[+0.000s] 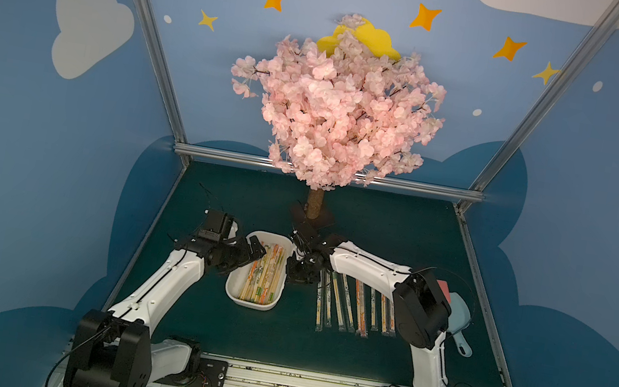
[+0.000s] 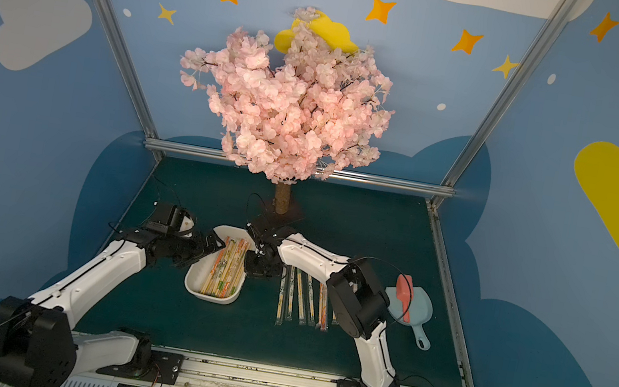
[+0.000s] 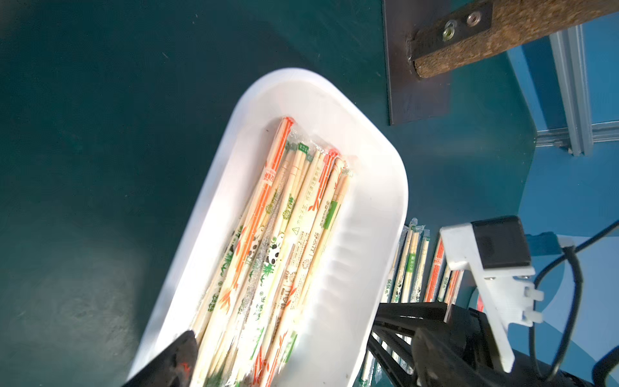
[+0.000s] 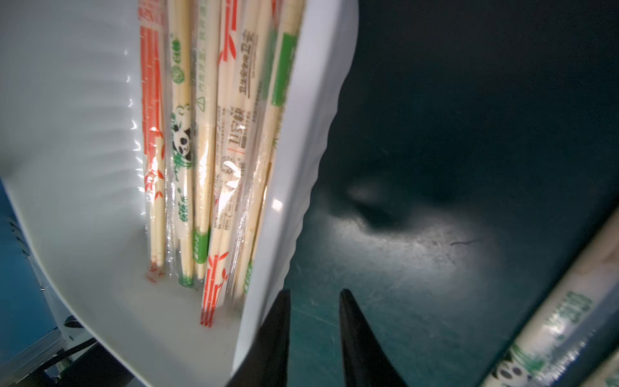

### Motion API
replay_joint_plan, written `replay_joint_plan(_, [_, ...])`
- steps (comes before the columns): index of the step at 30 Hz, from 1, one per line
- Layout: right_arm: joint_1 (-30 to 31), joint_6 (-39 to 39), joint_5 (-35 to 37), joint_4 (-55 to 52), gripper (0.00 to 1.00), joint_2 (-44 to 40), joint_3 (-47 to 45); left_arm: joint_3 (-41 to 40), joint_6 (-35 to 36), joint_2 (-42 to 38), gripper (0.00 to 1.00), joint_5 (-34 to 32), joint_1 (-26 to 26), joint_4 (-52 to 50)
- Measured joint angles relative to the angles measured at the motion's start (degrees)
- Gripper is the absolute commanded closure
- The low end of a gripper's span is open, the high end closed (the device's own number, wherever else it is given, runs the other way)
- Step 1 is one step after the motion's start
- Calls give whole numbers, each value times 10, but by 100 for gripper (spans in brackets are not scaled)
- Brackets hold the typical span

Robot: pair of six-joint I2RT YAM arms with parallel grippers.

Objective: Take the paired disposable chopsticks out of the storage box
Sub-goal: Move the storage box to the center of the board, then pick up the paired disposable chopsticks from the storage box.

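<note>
Two white-and-black robot arms reach over a dark green table [image 1: 195,319] in a booth painted with blue sky, clouds and stars. A pink blossom tree [image 1: 339,102] fills the centre of the frame.

Below the tree, slightly left of centre in both top views, lies the storage box [image 1: 231,285], a shallow white tray. A bundle of paired disposable chopsticks [image 1: 263,275] lies lengthwise inside it, in clear sleeves printed orange, green and black. Just right of the box, a row of sleeved pairs [image 1: 349,306] lies side by side on the table.

The left gripper [image 1: 251,253] hovers at the box's upper left rim, its jaws spread wide with nothing between them. In the left wrist view, one black fingertip [image 3: 177,351] shows above the chopsticks at the lower left.

The right gripper [image 4: 315,298] points down at the table just outside the box's wall. Its jaws stand a narrow gap apart, with bare table between them and nothing held.

At the right of the frame, a light-blue scoop [image 1: 461,315] lies partly behind the right arm.
</note>
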Motion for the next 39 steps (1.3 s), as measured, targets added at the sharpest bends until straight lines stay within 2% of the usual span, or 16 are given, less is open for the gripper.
replay_joint_plan(6, [0, 9, 0, 3, 65, -7, -5, 12, 41, 5, 0, -7, 0, -17])
replay_joint_plan(11, [-3, 26, 2, 22, 53, -68, -82, 32, 73, 25, 2, -20, -8, -27])
replay_joint_plan(15, [-5, 47, 3, 50, 39, -130, -147, 49, 91, 53, 12, -40, -30, -37])
replay_joint_plan(19, [-5, 64, 10, 85, 18, -182, -199, 63, 102, 89, 27, -58, -54, -44])
replay_joint_plan(20, [-5, 71, 13, 94, 8, -192, -210, 65, 103, 99, 32, -64, -58, -46])
replay_joint_plan(21, [-4, 74, 14, 103, 5, -202, -221, 67, 104, 106, 36, -67, -61, -47])
replay_joint_plan(25, [-4, 84, 24, 136, 5, -241, -269, 79, 108, 138, 46, -89, -66, -54])
replay_joint_plan(29, [-2, 86, 25, 168, 4, -270, -306, 103, 114, 169, 52, -112, -69, -68])
replay_joint_plan(33, [1, 85, 19, 189, 4, -275, -312, 126, 120, 202, 60, -134, -71, -81])
replay_joint_plan(39, [4, 85, 10, 197, 4, -275, -312, 141, 129, 244, 66, -162, -71, -94])
